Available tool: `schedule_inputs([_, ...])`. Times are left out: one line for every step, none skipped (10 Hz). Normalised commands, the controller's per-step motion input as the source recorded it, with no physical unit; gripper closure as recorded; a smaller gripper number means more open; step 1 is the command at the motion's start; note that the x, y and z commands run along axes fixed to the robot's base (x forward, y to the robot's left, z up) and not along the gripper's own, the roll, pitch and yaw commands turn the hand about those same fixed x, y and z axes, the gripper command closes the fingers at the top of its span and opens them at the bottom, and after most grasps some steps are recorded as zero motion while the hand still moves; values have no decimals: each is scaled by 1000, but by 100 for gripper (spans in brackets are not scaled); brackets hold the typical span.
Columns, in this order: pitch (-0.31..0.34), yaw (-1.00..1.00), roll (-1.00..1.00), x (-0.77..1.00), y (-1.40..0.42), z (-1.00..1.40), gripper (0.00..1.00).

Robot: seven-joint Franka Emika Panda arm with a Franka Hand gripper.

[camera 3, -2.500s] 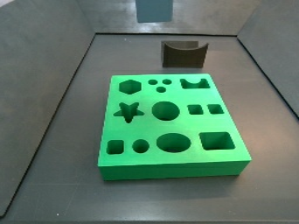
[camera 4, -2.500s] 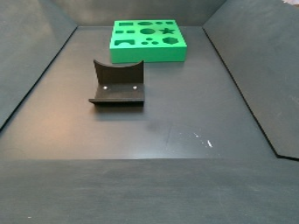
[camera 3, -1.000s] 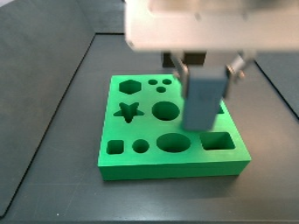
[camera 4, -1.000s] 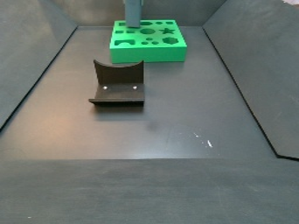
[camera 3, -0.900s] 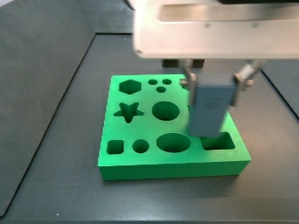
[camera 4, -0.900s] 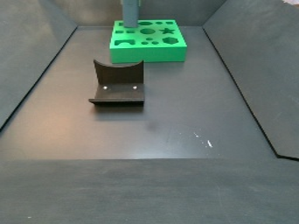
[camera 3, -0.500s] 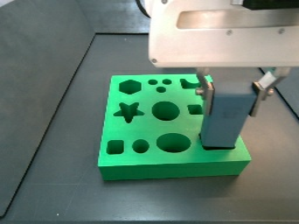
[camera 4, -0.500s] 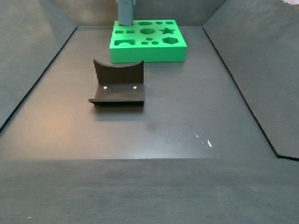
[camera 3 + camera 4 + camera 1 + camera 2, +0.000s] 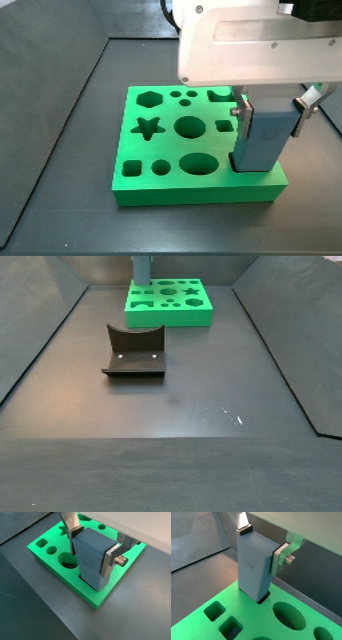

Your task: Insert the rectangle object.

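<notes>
The slate-blue rectangle object (image 9: 263, 140) stands upright with its lower end in the rectangular cut-out at a corner of the green board (image 9: 160, 150). My gripper (image 9: 274, 108) is shut on its upper part, a silver finger on each side. Both wrist views show the block (image 9: 93, 559) (image 9: 254, 567) gripped between the fingers (image 9: 111, 558) (image 9: 280, 554) and entering the hole in the board (image 9: 60, 547) (image 9: 251, 619). In a side view the block (image 9: 140, 270) rises at the board's (image 9: 187, 311) far corner.
The dark fixture (image 9: 134, 352) with a curved notch stands on the dark floor, apart from the board. Other cut-outs lie in the board: a star (image 9: 147, 127), circles (image 9: 191, 126), a hexagon (image 9: 147, 98). Grey walls ring the floor.
My gripper came in with the rectangle object, moved across the board to its corner cut-out and lowered the block's end into it.
</notes>
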Motion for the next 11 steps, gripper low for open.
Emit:
schedule_inputs([27, 83, 99, -309, 83, -314, 100])
schedule_inputs([11, 0, 46, -369, 29, -311, 100])
schedule_inputs([10, 0, 0, -229, 14, -323, 100])
schedule_inputs([53, 0, -56, 46, 37, -380, 100])
schedule_inputs([79, 0, 0, 103, 0, -400, 100])
schedule_inputs([117, 0, 0, 251, 0, -377, 100])
schedule_inputs([166, -23, 0, 403, 0, -289, 100])
schedule_inputs([141, -23, 0, 369, 0, -306, 100])
schedule_inputs([0, 0, 0, 129, 0, -237, 100])
schedule_inputs([0, 0, -56, 0, 46, 0, 100])
schedule_inputs([0, 0, 0, 0, 0, 0, 100])
